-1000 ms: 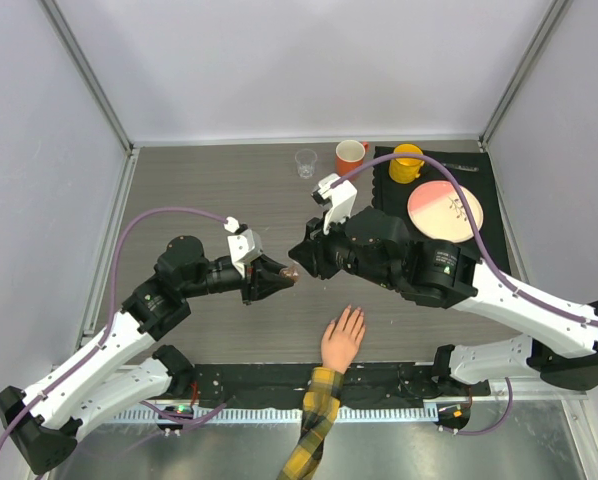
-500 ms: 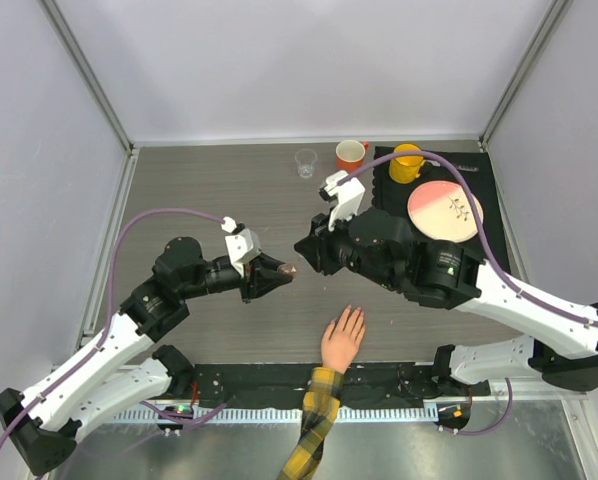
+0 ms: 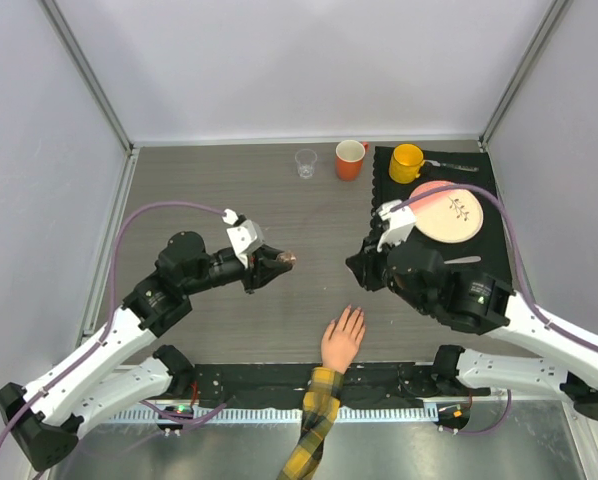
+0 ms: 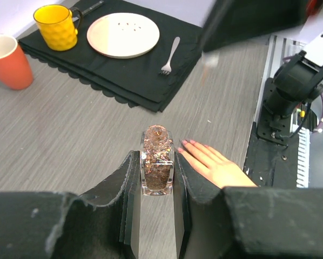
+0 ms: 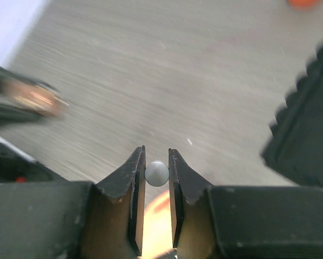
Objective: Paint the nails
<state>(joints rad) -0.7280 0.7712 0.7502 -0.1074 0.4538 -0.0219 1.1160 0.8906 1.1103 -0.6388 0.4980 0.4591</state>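
Note:
The peach fake hand (image 3: 344,335) with a plaid sleeve (image 3: 319,425) lies palm down at the near middle. Its nails (image 4: 184,142) look pinkish at the fingertips. My left gripper (image 3: 277,262) is shut on a small clear bottle of coppery glitter polish (image 4: 157,162), open at the top, held above the table left of the hand (image 4: 218,166). My right gripper (image 3: 360,268) is shut on a small grey round-topped cap (image 5: 156,174), seen end-on; any brush below it is hidden. The bottle shows blurred in the right wrist view (image 5: 34,98).
A black mat (image 3: 482,175) at the back right carries a yellow mug (image 3: 406,162), a pink-white plate (image 3: 446,210) and a fork (image 4: 169,54). An orange mug (image 3: 350,158) and a small clear cup (image 3: 306,162) stand at the back.
My right arm has pulled back to the right, away from the bottle, with the grey cap in its jaws. My left gripper has shifted slightly with the bottle.

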